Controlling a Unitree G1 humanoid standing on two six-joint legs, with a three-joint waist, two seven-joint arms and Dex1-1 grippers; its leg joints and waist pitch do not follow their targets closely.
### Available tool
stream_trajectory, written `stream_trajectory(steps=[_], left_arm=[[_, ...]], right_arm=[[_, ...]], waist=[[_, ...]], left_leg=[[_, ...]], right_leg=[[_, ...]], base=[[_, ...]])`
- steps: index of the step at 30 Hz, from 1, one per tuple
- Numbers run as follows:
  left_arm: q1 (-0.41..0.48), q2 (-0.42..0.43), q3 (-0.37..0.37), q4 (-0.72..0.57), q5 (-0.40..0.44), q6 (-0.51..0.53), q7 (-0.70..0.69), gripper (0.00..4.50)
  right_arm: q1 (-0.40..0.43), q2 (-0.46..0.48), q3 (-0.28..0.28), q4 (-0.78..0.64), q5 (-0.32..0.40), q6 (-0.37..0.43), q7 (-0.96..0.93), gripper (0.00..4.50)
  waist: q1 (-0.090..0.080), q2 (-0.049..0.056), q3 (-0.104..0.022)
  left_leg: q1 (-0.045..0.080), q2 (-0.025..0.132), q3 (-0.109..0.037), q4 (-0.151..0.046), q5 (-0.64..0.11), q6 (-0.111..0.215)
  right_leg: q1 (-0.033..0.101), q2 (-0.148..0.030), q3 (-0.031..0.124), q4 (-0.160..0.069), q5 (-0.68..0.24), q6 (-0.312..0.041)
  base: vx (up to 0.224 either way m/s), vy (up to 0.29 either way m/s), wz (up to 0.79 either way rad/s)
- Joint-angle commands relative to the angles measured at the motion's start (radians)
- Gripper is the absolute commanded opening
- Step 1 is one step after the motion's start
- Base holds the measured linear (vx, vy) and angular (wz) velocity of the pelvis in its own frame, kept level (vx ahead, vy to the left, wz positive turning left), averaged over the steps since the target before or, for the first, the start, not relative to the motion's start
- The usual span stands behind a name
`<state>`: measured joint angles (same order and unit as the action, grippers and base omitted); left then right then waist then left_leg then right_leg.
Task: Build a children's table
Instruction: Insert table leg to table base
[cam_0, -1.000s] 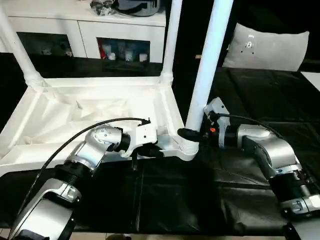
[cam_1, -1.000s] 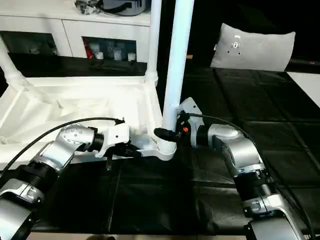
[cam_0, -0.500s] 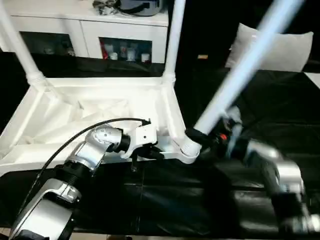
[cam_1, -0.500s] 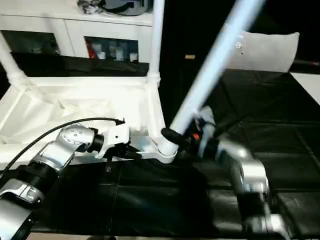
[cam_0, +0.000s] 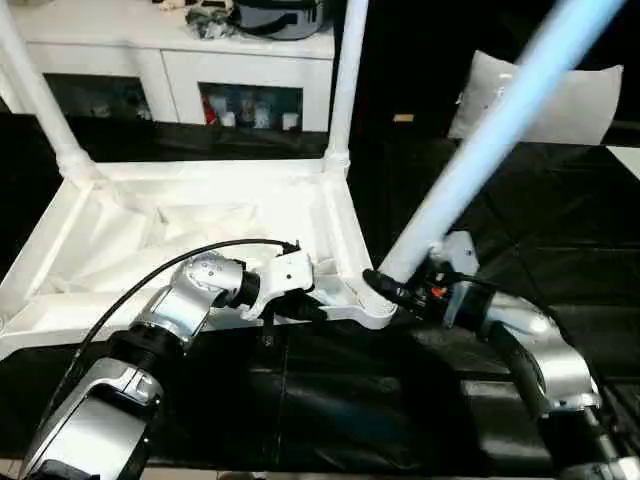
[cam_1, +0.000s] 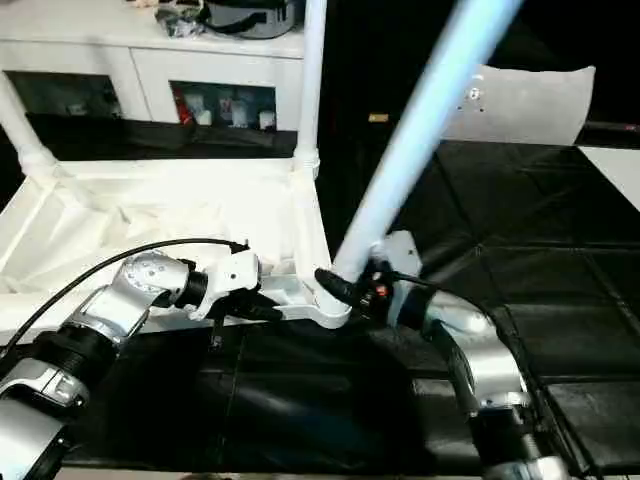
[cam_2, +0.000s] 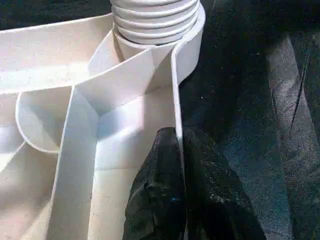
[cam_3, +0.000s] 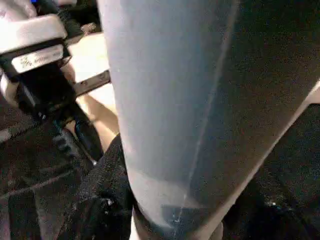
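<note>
White plastic table top (cam_0: 340, 215) upside down on the black counter (cam_0: 330, 400), ribbed underside up, with two legs (cam_0: 345, 80) already upright in the far corners.

Step in hand, by the look of it: seating the tilted leg (cam_0: 480, 130) in the near corner socket (cam_0: 372, 312). Left gripper (cam_0: 305, 305) with jaws pinched together on the near rim of the top, one finger either side of the thin wall, steadying the piece. Right gripper (cam_0: 388, 288) with jaws clamped round the foot of the tilted leg, just above the socket. Ridged collar (cam_2: 155, 20) of that leg seen at the corner, touching the socket, but cannot tell whether fully home.

Next move, probably: bring the leg back to vertical over the socket, then press or twist it down while holding the rim firm. Needs care over alignment, since a slanted entry would likely jam or lever the corner up off the counter.

Against a second ago: then nearly upright in the socket, now leaning steeply out to the robot's right, away from the top. Right gripper turned with the leg. Left grip and table top unchanged.
</note>
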<state>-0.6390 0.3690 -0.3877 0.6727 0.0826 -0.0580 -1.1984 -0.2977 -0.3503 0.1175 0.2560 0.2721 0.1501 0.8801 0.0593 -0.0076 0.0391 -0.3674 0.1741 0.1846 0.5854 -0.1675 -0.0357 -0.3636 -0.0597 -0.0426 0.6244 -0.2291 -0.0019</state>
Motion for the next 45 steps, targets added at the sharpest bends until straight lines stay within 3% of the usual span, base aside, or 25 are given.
stream_trajectory(steps=[1, 7, 9, 10, 11, 12, 16, 17, 20, 24, 27, 29, 31, 33, 34, 36, 38, 39, 42, 45], left_arm=[[-0.003, 0.041, -0.037, 0.007, 0.051, -0.030, -0.046, 0.00], [-0.036, 0.050, -0.039, 0.027, 0.054, -0.051, -0.070, 0.00], [-0.051, 0.051, -0.040, 0.040, 0.055, -0.061, -0.081, 0.00], [-0.061, 0.050, -0.045, 0.045, 0.057, -0.069, -0.085, 0.00], [-0.061, 0.050, -0.045, 0.045, 0.057, -0.069, -0.085, 0.00], [-0.088, 0.043, -0.047, 0.079, 0.061, -0.086, -0.083, 0.00], [-0.126, 0.031, -0.049, 0.132, 0.067, -0.107, -0.073, 0.00], [-0.159, 0.021, -0.046, 0.177, 0.072, -0.118, -0.062, 0.00], [-0.195, 0.014, -0.042, 0.223, 0.075, -0.123, -0.050, 0.00], [-0.182, 0.024, -0.035, 0.212, 0.057, -0.101, -0.076, 0.00], [-0.122, 0.049, -0.022, 0.142, 0.032, -0.042, -0.090, 0.00], [-0.076, 0.061, -0.007, 0.082, 0.014, 0.012, -0.084, 0.00], [0.000, 0.060, 0.024, -0.040, -0.018, 0.134, -0.049, 0.00], [0.027, 0.059, 0.034, -0.085, -0.028, 0.176, -0.034, 0.00], [0.088, 0.058, 0.053, -0.190, -0.033, 0.250, 0.010, 0.00], [0.170, 0.060, 0.073, -0.357, -0.041, 0.351, 0.054, 0.00], [0.217, 0.047, 0.090, -0.485, -0.037, 0.444, 0.101, 0.00], [0.223, 0.039, 0.093, -0.516, -0.029, 0.470, 0.121, 0.00], [0.220, 0.016, 0.088, -0.563, -0.002, 0.527, 0.163, 0.00], [0.209, -0.016, 0.063, -0.616, 0.017, 0.579, 0.193, 0.00]], right_arm=[[0.014, -0.055, 0.068, 0.094, -0.097, 0.085, 0.036, 1.88], [-0.010, -0.082, 0.134, 0.097, -0.110, 0.136, 0.110, 1.88], [-0.016, -0.088, 0.151, 0.102, -0.119, 0.149, 0.125, 1.88], [-0.020, -0.092, 0.160, 0.105, -0.121, 0.162, 0.128, 1.88], [-0.020, -0.092, 0.160, 0.105, -0.121, 0.162, 0.128, 1.88], [-0.037, -0.085, 0.161, 0.114, -0.115, 0.177, 0.121, 1.88], [-0.042, -0.083, 0.163, 0.089, -0.102, 0.208, 0.130, 1.88], [-0.032, -0.084, 0.167, 0.049, -0.091, 0.236, 0.136, 1.88], [-0.014, -0.084, 0.169, -0.002, -0.078, 0.270, 0.123, 1.88], [0.011, -0.070, 0.164, -0.043, -0.075, 0.302, 0.073, 1.88], [0.015, -0.029, 0.144, -0.052, -0.091, 0.324, -0.019, 1.88], [0.012, 0.003, 0.119, -0.053, -0.100, 0.346, -0.094, 1.88], [0.008, 0.035, 0.091, -0.054, -0.106, 0.363, -0.170, 1.88], [0.006, 0.044, 0.084, -0.056, -0.108, 0.368, -0.193, 1.88], [0.001, 0.062, 0.072, -0.058, -0.110, 0.378, -0.232, 1.88], [-0.010, 0.082, 0.064, -0.056, -0.118, 0.379, -0.277, 1.88], [-0.023, 0.093, 0.064, -0.045, -0.129, 0.361, -0.301, 1.88], [-0.027, 0.097, 0.063, -0.041, -0.130, 0.354, -0.304, 1.88], [-0.031, 0.101, 0.057, -0.042, -0.123, 0.361, -0.308, 1.88], [-0.033, 0.099, 0.055, -0.035, -0.121, 0.362, -0.311, 1.88]], waist=[[-0.001, 0.009, -0.039], [0.001, 0.007, -0.046], [0.001, 0.010, -0.046], [0.002, 0.021, -0.046], [-0.001, 0.018, -0.046], [0.000, 0.026, -0.045], [-0.002, 0.024, -0.046], [-0.001, 0.038, -0.045], [0.002, 0.030, -0.047], [0.006, 0.033, -0.049], [0.004, 0.033, -0.051], [-0.008, 0.032, -0.047], [-0.019, 0.034, -0.041], [-0.029, 0.033, -0.033], [-0.030, 0.032, -0.034], [-0.040, 0.035, -0.033], [-0.054, 0.033, -0.034], [-0.059, 0.025, -0.034], [-0.054, 0.027, -0.031], [-0.046, 0.027, -0.033]], left_leg=[[0.024, 0.066, -0.038, -0.083, -0.416, -0.038], [0.020, 0.065, -0.030, -0.081, -0.329, -0.013], [0.022, 0.065, -0.029, -0.082, -0.327, -0.015], [0.023, 0.065, -0.030, -0.081, -0.333, -0.018], [0.024, 0.066, -0.029, -0.083, -0.345, -0.022], [0.024, 0.065, -0.031, -0.084, -0.356, -0.026], [0.024, 0.065, -0.031, -0.084, -0.364, -0.032], [0.024, 0.062, -0.031, -0.083, -0.364, -0.031], [0.022, 0.063, -0.029, -0.081, -0.338, -0.022], [0.018, 0.064, -0.028, -0.079, -0.285, -0.002], [0.018, 0.067, -0.029, -0.083, -0.271, -0.002], [0.015, 0.066, -0.030, -0.088, -0.294, -0.011], [0.020, 0.066, -0.032, -0.091, -0.351, -0.027], [0.022, 0.065, -0.035, -0.094, -0.408, -0.043], [0.023, 0.066, -0.040, -0.095, -0.425, -0.051], [0.012, 0.067, -0.045, -0.104, -0.425, -0.060], [0.013, 0.066, -0.044, -0.103, -0.432, -0.062], [0.016, 0.064, -0.040, -0.098, -0.430, -0.056], [0.021, 0.058, -0.035, -0.090, -0.409, -0.036], [0.020, 0.059, -0.034, -0.091, -0.388, -0.032]], right_leg=[[0.008, -0.094, 0.052, -0.105, -0.344, -0.197], [0.017, -0.090, 0.051, -0.095, -0.180, -0.231], [0.018, -0.089, 0.049, -0.094, -0.166, -0.238], [0.017, -0.089, 0.049, -0.094, -0.164, -0.241], [0.019, -0.087, 0.048, -0.095, -0.155, -0.244], [0.019, -0.087, 0.048, -0.095, -0.161, -0.245], [0.021, -0.088, 0.048, -0.096, -0.173, -0.245], [0.021, -0.087, 0.048, -0.097, -0.174, -0.244], [0.025, -0.088, 0.048, -0.097, -0.149, -0.246], [0.027, -0.093, 0.048, -0.095, -0.143, -0.248], [0.027, -0.092, 0.047, -0.090, -0.118, -0.252], [0.023, -0.091, 0.046, -0.092, -0.146, -0.253], [0.017, -0.092, 0.048, -0.097, -0.234, -0.245], [0.008, -0.094, 0.050, -0.109, -0.377, -0.209], [0.007, -0.096, 0.051, -0.111, -0.425, -0.188], [0.011, -0.092, 0.049, -0.107, -0.405, -0.176], [0.009, -0.089, 0.049, -0.106, -0.382, -0.179], [0.005, -0.088, 0.051, -0.109, -0.377, -0.188], [-0.002, -0.087, 0.055, -0.122, -0.418, -0.175], [-0.001, -0.083, 0.054, -0.120, -0.382, -0.168]], base=[[0.000, 0.000, 0.00], [0.000, 0.000, 0.00], [0.000, 0.000, 0.00], [0.000, 0.000, 0.00], [0.000, 0.000, 0.00], [0.000, 0.000, 0.00], [0.000, 0.000, 0.00], [0.000, 0.000, 0.00], [0.000, 0.000, 0.00], [0.000, 0.000, 0.00], [0.000, 0.000, 0.00], [0.000, 0.000, 0.00], [0.000, 0.000, 0.00], [0.000, 0.000, 0.00], [0.000, 0.000, 0.00], [0.000, 0.000, 0.00], [0.000, 0.000, 0.00], [0.000, 0.000, 0.00], [0.000, 0.000, 0.00], [0.000, 0.000, 0.00]])
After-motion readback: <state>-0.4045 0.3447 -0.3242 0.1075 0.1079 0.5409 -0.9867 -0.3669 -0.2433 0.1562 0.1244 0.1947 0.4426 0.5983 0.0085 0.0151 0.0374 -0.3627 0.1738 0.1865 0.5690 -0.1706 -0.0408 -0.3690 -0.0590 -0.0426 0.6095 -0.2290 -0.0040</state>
